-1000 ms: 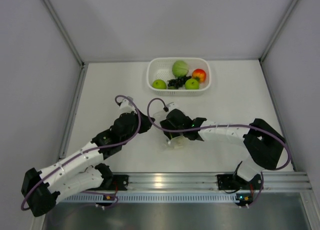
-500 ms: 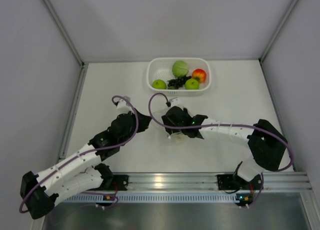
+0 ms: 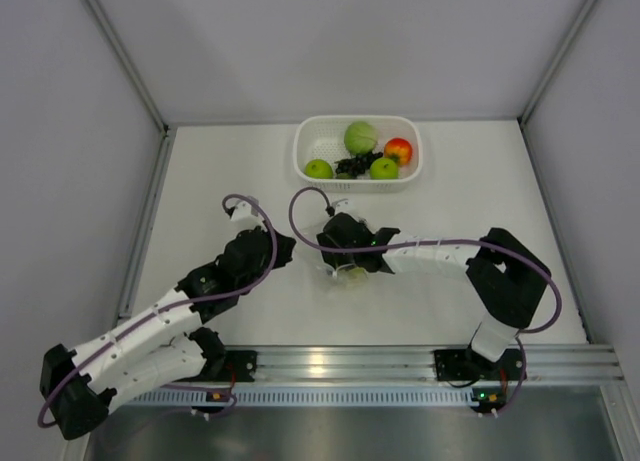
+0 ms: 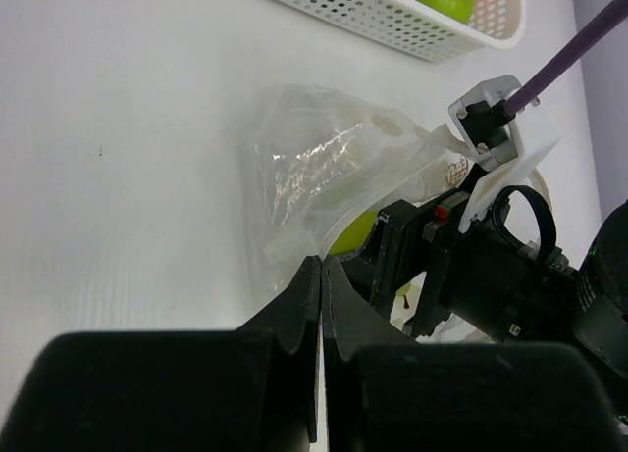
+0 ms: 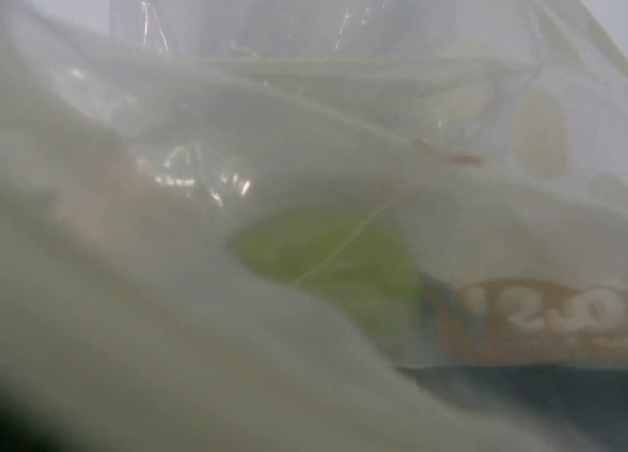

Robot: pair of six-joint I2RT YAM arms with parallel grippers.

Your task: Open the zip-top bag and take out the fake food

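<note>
Clear crinkly bag (image 4: 324,168) is lying on the table (image 3: 220,181) near the basket (image 3: 305,146). Left claw (image 4: 321,266) is pinching its edge, fingers squeezed together. Right claw (image 3: 345,265) is poking into it by a green fruit (image 4: 355,232); its fingers are apart.

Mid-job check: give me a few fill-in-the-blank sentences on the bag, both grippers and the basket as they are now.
1. The left gripper is ___ at the zip-top bag edge.
2. The fruit showing inside the bag is ___.
3. The right gripper reaches into the ___.
4. The red-yellow apple lies in the white ___.
Missing words: shut; green; bag; basket.
</note>
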